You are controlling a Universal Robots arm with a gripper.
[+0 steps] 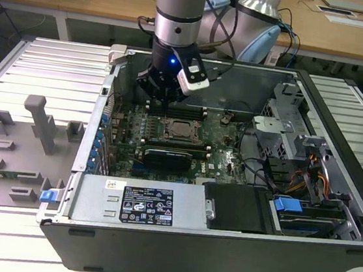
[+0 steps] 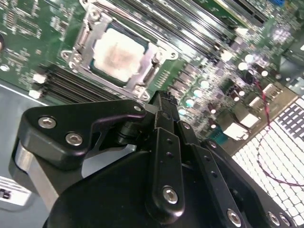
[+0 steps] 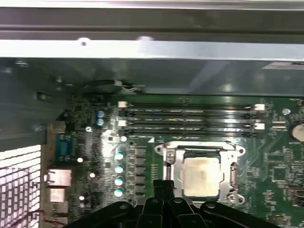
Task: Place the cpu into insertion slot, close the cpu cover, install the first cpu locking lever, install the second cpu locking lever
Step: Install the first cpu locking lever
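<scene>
The cpu, a pale tan square chip, lies flat in the insertion slot on the green board. The cpu cover, a silver frame, lies down around the chip, whose top shows through its window. My gripper hangs just above the board beside the socket. Its black fingers are pressed together with nothing between them, and they touch neither chip nor cover. Whether the locking levers are latched I cannot tell.
Long black memory slots run beside the socket. A long black card sits nearer the power supply. The metal case wall and drive cage hem in the board. Grey fixtures stand on the exterior view's left.
</scene>
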